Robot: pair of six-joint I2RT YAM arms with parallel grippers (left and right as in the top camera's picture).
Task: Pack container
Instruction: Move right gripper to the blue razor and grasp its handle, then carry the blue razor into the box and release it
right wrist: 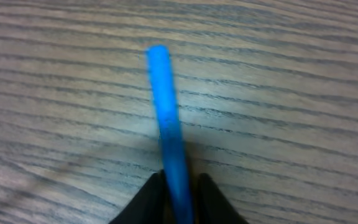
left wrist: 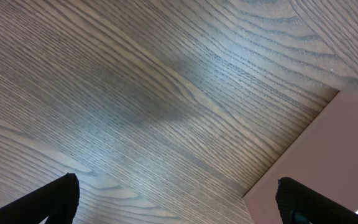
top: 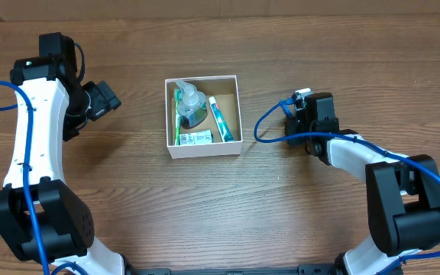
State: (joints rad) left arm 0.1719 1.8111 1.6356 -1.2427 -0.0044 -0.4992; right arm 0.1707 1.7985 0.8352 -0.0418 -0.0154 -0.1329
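The right end effector [right wrist: 180, 179] is closed on a slim blue stick-like item [right wrist: 163, 106], which juts forward from between its fingers over the wood-grain bench [top: 281, 214]. The wrist view is too blurred to say what the item is.

Near its left sits the container [top: 203, 151], upright in the middle of the bench and already holding several things. A green toothbrush [top: 178, 114] lies along the left wall, with a clear bottle of green liquid [top: 192, 107] beside it. A toothpaste tube [top: 220, 121] lies toward the right, and a small packet [top: 195, 138] sits against the front wall. Brown floor shows mostly around the tube, on the side nearest the loaded arm.

Well beyond the box, the left end effector [left wrist: 178, 186] hangs open with nothing between its fingers, only bare bench below it.

The step in hand looks like bringing the blue item across and into the box. It would go best if the item is turned to run the same way as the toothbrush and tube, since laid crosswise it may bridge the walls. It should be carried high enough to clear the near white rim. From there it can be lowered over the free strip by the right wall and released low, so it neither bounces out nor knocks the bottle.
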